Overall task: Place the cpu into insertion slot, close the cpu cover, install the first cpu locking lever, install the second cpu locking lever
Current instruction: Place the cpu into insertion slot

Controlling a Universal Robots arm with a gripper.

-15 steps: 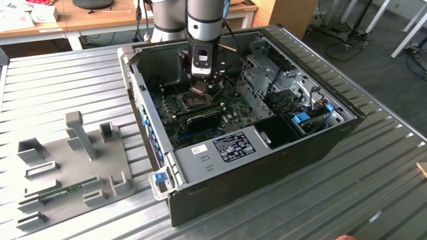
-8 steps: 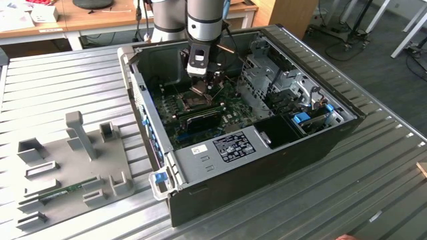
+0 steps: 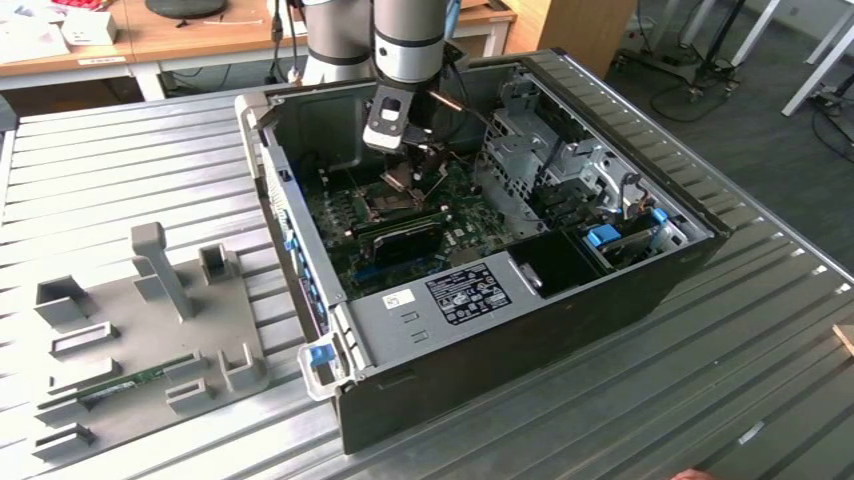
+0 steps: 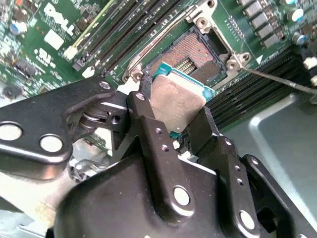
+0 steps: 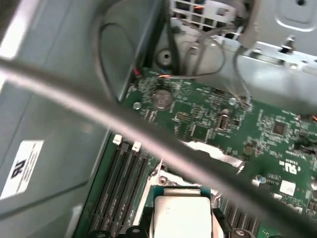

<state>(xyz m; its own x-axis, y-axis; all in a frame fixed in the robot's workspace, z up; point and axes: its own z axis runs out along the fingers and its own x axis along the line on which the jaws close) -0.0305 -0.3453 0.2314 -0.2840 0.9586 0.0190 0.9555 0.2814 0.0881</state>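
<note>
Cpu (image 4: 177,99) — one, in claw (image 4: 172,113), over insertion slot (image 4: 190,53)

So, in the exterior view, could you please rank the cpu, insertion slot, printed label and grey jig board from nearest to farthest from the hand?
1. cpu: held in the hand.
2. insertion slot: on the motherboard, just beneath.
3. printed label: elsewhere inside the case.
4. grey jig board: outside the case, exterior view's left.

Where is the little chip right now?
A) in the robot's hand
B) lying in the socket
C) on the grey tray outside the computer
A: in the second wrist view the hand grips the chip by its edges, over the open, empty socket.
</note>
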